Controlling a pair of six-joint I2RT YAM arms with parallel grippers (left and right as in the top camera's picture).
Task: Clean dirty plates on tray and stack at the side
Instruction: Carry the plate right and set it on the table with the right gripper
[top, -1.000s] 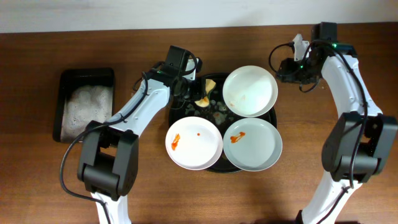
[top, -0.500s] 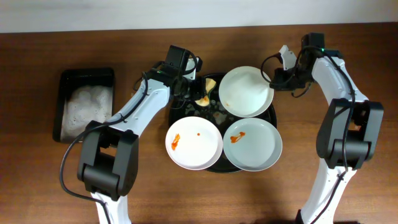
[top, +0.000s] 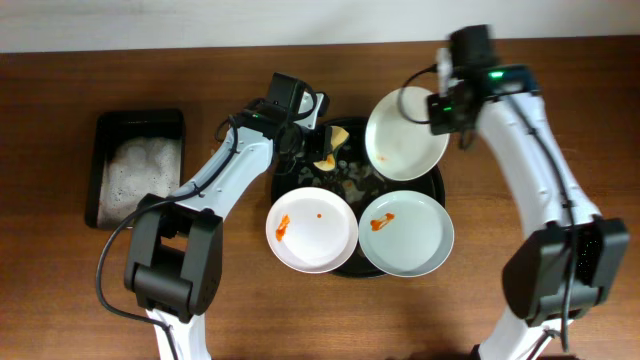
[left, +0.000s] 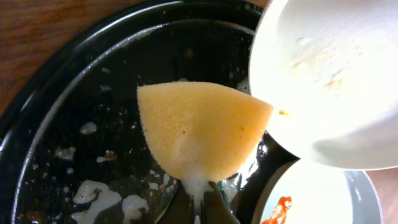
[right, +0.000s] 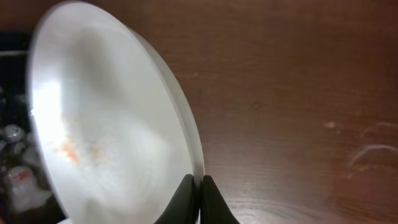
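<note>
Currently: three white plates, one round black tray (top: 277, 178), one yellow sponge (left: 199, 127), one black tub (top: 138, 125) of suds at far left. Right gripper (right: 198, 185) is pinched onto the rim of the far-right plate (top: 405, 133), which is tilted and faintly orange-smeared. Near-left plate (top: 311, 231) and near-right plate (top: 406, 232) lie flat on the tray, red-stained. Left gripper (left: 199, 208) pinches the sponge over the tray's far side, just left of the tilted plate.

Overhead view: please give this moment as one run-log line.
left tool: shut on sponge, over tray | right tool: shut on far plate rim, plate tilted | left plate, right plate: red stains, on tray
</note>
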